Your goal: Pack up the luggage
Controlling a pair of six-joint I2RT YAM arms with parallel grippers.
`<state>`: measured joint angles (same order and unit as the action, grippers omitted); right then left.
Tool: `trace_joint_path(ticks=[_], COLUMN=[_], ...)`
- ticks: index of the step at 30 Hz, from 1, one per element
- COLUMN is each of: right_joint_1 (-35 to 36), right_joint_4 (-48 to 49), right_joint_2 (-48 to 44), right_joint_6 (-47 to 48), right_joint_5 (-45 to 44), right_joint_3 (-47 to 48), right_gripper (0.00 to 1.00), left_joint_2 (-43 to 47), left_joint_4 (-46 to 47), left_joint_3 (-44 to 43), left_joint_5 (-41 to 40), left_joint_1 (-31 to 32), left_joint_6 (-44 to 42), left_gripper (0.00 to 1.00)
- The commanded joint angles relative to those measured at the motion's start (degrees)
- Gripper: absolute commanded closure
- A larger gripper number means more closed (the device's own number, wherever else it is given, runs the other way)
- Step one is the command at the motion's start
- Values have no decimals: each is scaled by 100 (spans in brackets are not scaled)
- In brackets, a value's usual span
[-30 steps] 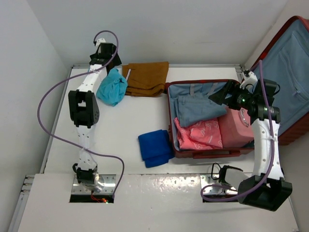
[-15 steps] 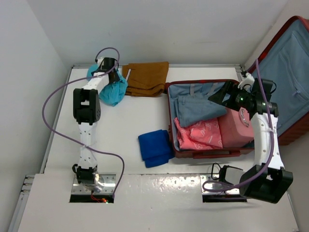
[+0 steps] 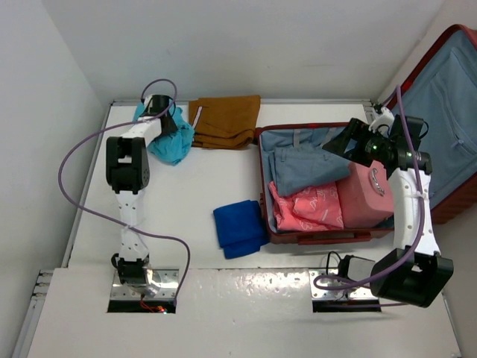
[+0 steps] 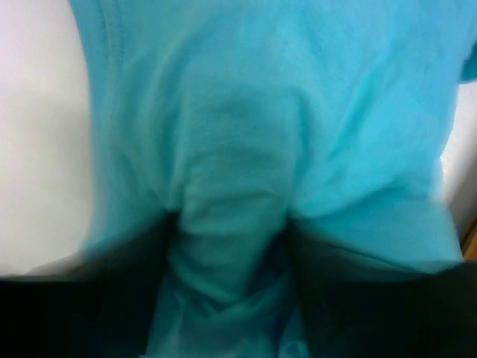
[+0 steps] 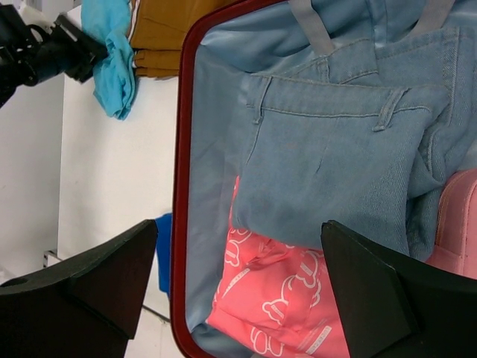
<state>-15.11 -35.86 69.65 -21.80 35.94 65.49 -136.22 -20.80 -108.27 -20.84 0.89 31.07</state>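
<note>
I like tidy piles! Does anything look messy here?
The turquoise garment at the far left corner of the table is crumpled in a heap, while the brown garment and the blue cloth lie folded. Nothing looks spilled or broken.
</note>
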Motion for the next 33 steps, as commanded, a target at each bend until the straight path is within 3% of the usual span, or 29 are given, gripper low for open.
trace_joint_path(ticks=[1,2,4,7,8,11,16,21,25,28,33], right_joint_1=[35,35,44,44,26,44,-193,-1158,-1844,-2048,-2039], right_joint_4=[105,88,96,70,53,-44,-45,816,1054,1063,1151], right_joint_2=[14,5,14,-73,-83,-276,-768,-1856,-2420,-2763,-3237], right_joint_6=[-61,-70,-79,-87,-44,114,71,-875,-1361,-1546,-1556], right_joint_5=[-44,-44,-26,-17,0,-35,-166,-474,-843,-1736,-1881], right_joint_3=[271,271,280,288,288,280,201,-518,-635,-652,-713], right_gripper=[10,10,10,11,11,11,11,13,16,16,16], left_joint_2=[113,114,306,822,1034,2155,3268,3006,2435,1741,555], left_joint_4=[-654,-654,-654,-654,-358,563,1411,1736,2815,3414,4206], left_joint_3=[411,473,543,666,884,1403,1116,211,-376,-1089,-2109], left_joint_5=[659,660,809,1405,1955,2583,2691,2761,3271,3648,3895], left_joint_1=[-194,-194,-194,-264,-325,-248,901,2001,2967,3514,4103], left_joint_6=[-136,-206,-285,-400,-400,-504,-1269,-1499,-1351,-1034,-524], left_gripper=[68,84,99,100,100,100,100,100,100,100,100])
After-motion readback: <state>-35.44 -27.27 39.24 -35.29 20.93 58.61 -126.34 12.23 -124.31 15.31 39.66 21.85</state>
